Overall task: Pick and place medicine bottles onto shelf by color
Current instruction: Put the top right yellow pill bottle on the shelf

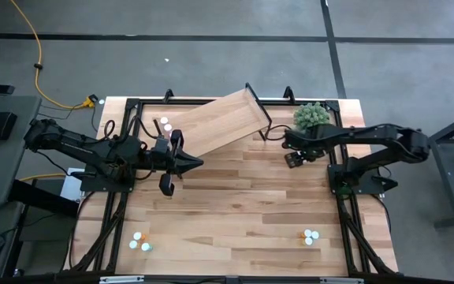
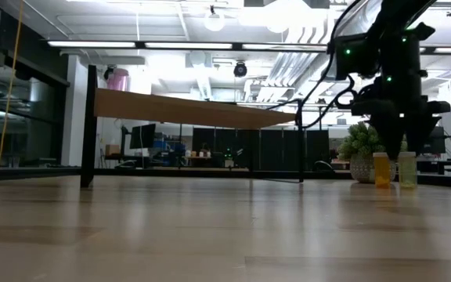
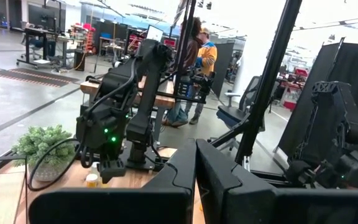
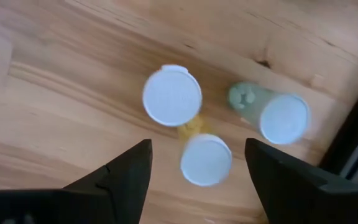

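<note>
Right gripper (image 4: pixel 194 165): hangs over a cluster of three white-capped bottles near the far right of the surface, beside the green plant (image 1: pixel 311 116); fingers (image 4: pixel 120 171) spread wide, holding nothing
Bottle between the fingers: a yellow-bodied bottle (image 4: pixel 205 158) sits in the gap, touched by neither finger
Neighbouring bottles: a second white-capped bottle (image 4: pixel 171 96) and a teal-bodied bottle (image 4: pixel 272 112) stand just beside it; the low view shows an orange bottle (image 2: pixel 381 170) and a pale green one (image 2: pixel 406 169) standing upright under this arm
Left gripper (image 1: pixel 189 164): at the left-centre of the surface, just in front of the shelf's near edge; fingers (image 3: pixel 185 171) pressed shut, nothing between them
Shelf (image 1: pixel 219 125): light-wood plank on black legs, set at an angle across the far-centre of the surface; a pink bottle (image 1: pixel 166 128) and a white-capped one (image 1: pixel 164 121) stand near its left end
Other bottles: three (image 1: pixel 139 241) at the near left of the surface, three (image 1: pixel 310 236) at the near right
Background: people (image 3: pixel 197 62) stand in the room beyond, in the left wrist view
</note>
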`<control>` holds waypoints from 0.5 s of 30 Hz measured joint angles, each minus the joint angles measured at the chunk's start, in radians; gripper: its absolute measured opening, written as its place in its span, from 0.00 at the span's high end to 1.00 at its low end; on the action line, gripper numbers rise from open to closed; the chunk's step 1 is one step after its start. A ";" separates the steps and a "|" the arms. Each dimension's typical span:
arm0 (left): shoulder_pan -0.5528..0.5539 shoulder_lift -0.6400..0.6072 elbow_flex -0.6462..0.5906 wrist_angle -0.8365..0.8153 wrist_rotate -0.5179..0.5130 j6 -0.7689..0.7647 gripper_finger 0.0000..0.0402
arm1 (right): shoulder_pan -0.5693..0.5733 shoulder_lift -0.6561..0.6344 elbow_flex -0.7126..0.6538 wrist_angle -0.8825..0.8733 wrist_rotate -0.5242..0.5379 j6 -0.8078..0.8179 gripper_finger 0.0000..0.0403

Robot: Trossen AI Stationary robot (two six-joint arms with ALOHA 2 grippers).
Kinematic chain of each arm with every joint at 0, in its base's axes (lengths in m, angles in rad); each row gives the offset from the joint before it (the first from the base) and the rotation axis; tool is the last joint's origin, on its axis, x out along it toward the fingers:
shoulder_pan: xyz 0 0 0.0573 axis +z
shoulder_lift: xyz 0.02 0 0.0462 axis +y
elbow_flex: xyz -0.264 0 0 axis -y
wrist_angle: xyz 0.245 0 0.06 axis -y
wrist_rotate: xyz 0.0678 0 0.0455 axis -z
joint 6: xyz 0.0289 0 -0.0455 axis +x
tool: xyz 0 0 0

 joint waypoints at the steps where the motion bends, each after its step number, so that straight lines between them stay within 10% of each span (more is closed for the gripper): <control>1: 0.000 0.000 0.000 0.000 0.000 0.000 1.00 | 0.000 0.003 0.000 0.009 0.000 0.000 0.41; 15: 0.000 0.000 0.000 0.000 0.000 0.000 1.00 | 0.000 0.017 0.000 0.003 0.001 -0.011 0.63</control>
